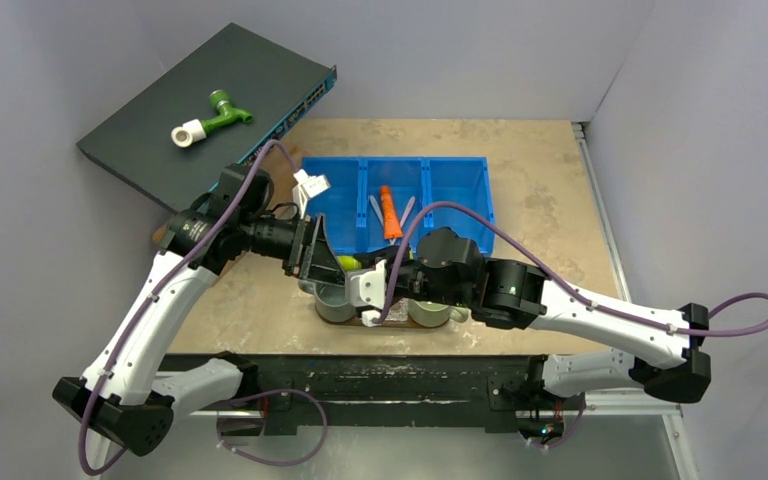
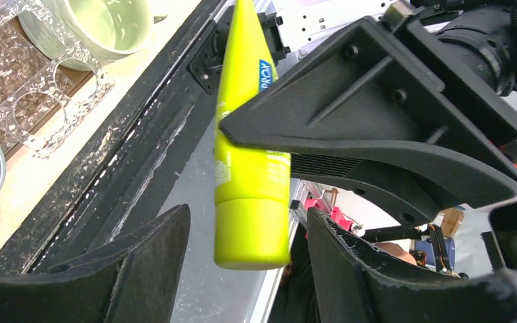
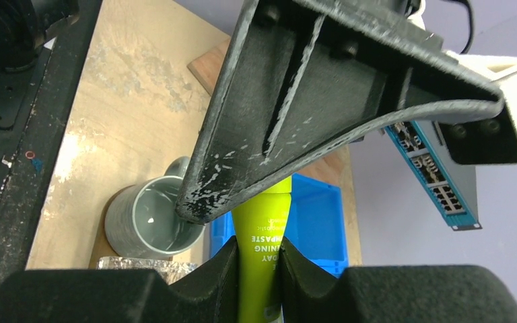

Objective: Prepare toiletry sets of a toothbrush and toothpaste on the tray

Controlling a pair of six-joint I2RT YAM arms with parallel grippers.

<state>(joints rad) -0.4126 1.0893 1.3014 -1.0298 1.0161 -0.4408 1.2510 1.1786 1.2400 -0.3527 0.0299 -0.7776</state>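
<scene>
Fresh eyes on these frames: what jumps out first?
The two arms meet above the near middle of the table around a lime-green tube. The right gripper is clamped on it, while the left gripper stands open around its cap, with a gap on either side. Behind them, a blue three-compartment bin holds an orange tube in its middle compartment.
</scene>
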